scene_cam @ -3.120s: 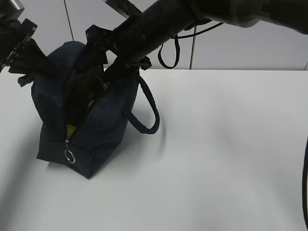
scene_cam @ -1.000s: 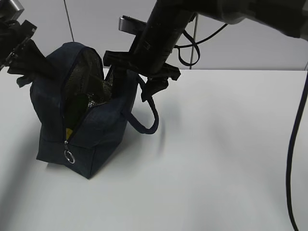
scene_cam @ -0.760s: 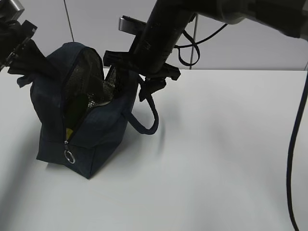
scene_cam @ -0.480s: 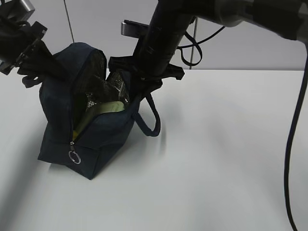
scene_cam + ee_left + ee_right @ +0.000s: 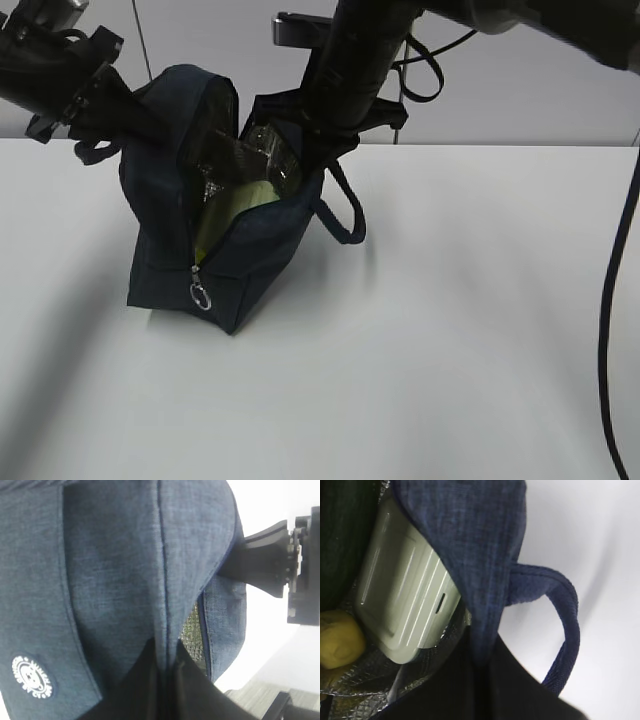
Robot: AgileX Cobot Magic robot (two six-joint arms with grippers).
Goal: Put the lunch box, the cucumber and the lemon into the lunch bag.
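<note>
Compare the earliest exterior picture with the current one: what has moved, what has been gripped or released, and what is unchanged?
The lunch bag has shifted right across the table, carried between both grippers. The right gripper, earlier reaching into the opening, now pinches the bag's right edge. The lunch box has become visible inside, beside the lemon. The left gripper still clamps the left edge, and the zipper remains open.

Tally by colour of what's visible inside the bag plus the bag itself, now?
Navy: 1, the dark navy fabric lunch bag
Sage green: 1, the ribbed clip-on lid of the lunch box
Yellow: 1, the small lemon
Dark green: 1, the cucumber, dim at the bag's inner edge
Total: 4
</note>
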